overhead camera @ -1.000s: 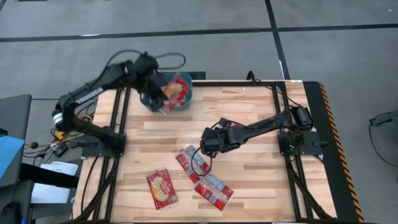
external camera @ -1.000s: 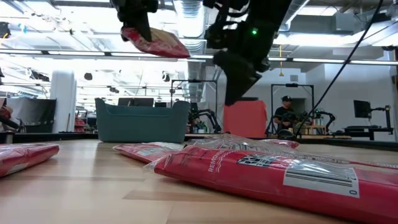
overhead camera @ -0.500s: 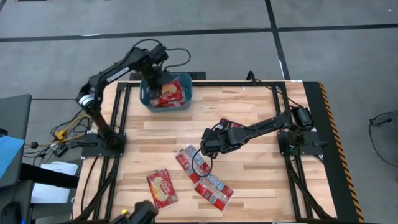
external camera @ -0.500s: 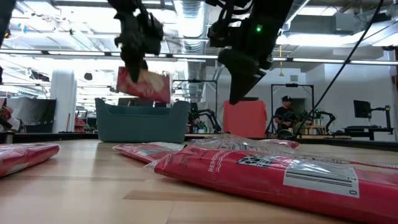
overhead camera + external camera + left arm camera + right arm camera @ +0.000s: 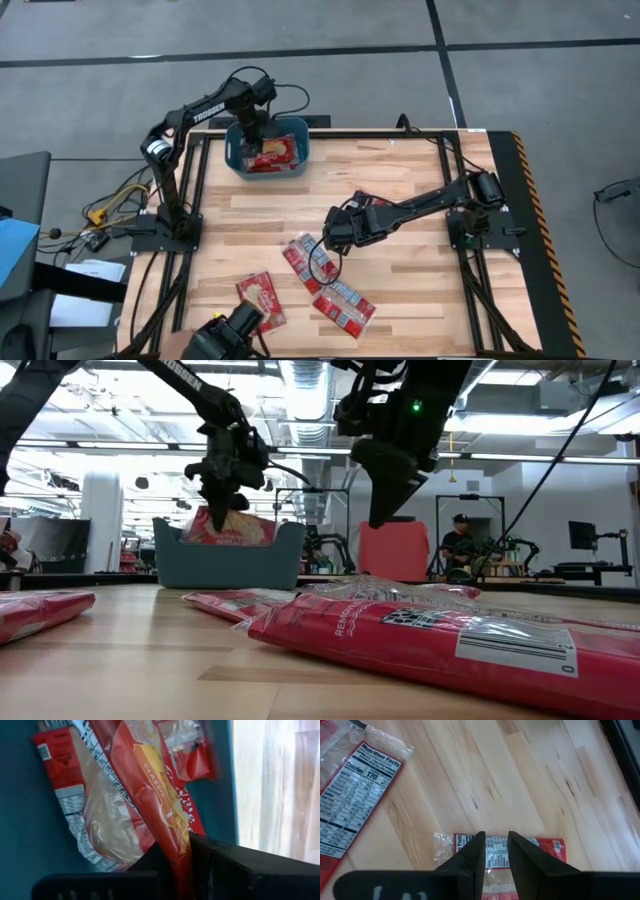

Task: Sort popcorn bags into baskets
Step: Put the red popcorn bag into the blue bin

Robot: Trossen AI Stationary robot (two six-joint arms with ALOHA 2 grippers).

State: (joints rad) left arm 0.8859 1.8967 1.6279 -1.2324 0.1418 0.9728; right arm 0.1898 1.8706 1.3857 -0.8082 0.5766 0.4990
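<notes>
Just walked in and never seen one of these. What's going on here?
The left claw is lowering a red popcorn bag into the teal bin, where other bags lie. The right claw hangs over the table near three bags left to sort, holding nothing.
</notes>
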